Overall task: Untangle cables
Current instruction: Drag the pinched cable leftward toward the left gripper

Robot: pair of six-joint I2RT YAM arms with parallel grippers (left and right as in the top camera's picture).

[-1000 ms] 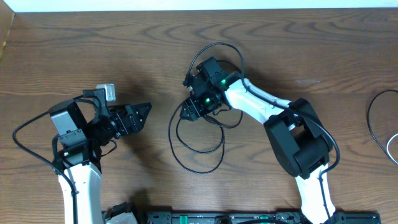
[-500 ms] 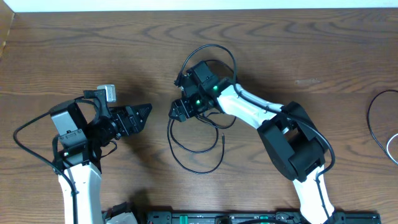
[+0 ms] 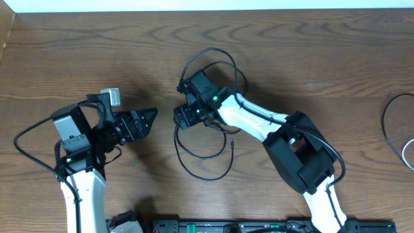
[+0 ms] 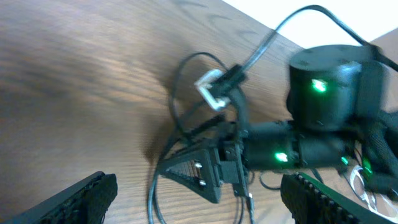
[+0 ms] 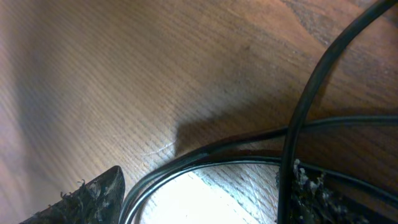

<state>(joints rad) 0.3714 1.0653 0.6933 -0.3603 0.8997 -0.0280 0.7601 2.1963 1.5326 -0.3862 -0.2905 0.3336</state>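
Right now both arms are out over the brown wooden table (image 3: 77, 52), their tips turned towards each other near the middle.

My left gripper (image 3: 147, 121) sits left of centre and points right. Its wrist camera shows its two black ribbed fingers (image 4: 81, 199) spread wide with nothing between them, so it holds nothing.

My right gripper (image 3: 182, 101) reaches in from the lower right and sits at the left side of the tangle. The thin black cables (image 5: 308, 93) lie at the table's centre in loose, overlapping loops. One loop arches past the right gripper towards the far edge, and larger ones spread out on the near side of it.

From the right wrist camera I see that gripper's rough dark fingers (image 5: 93, 196) held well apart. Several strands run across the wood between them, and one strand crosses over the others. The jaws are not clamped on any strand. I cannot tell whether the crossing strand touches the finger beside it.

At the far right edge lie a separate black cable loop (image 3: 384, 123) and a white-grey cable (image 3: 403, 154). Both are cut off by the frame and well apart from both arms.
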